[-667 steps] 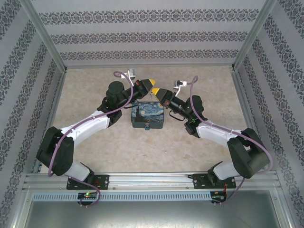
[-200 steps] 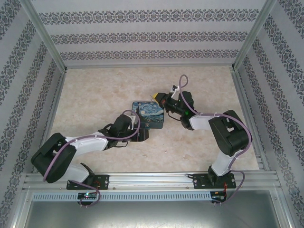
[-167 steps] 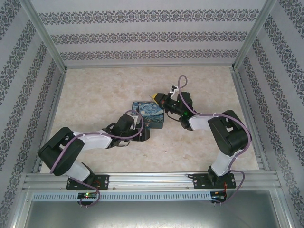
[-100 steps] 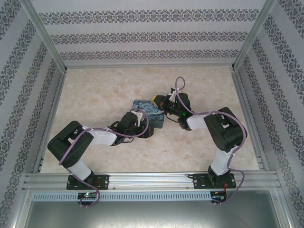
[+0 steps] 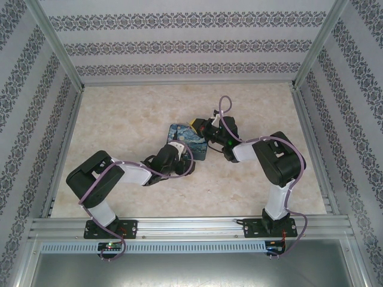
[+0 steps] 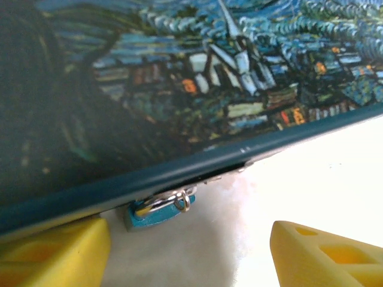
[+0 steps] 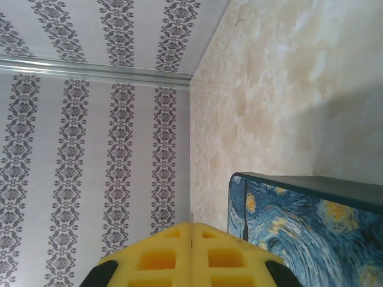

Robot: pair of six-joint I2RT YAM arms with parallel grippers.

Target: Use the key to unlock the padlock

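Two grippers: left gripper, yellow fingers apart, bottom of left wrist view; right gripper, fingers pressed together. Padlock hangs under painted box edge, lower centre-left.

- Top view: the black-and-white left arm's wrist covers the near side of the blue-and-yellow night-sky-print box.
- Left wrist view: a small teal-and-silver metal piece with a ring sits half tucked under the box's rim. It is too blurred to tell lock from key.
- The left gripper's yellow foam fingers are cut off by the bottom edge.
- Right wrist view: the right gripper's yellow fingers and the box run off the bottom edge. Whether anything is pinched between the fingers cannot be told.
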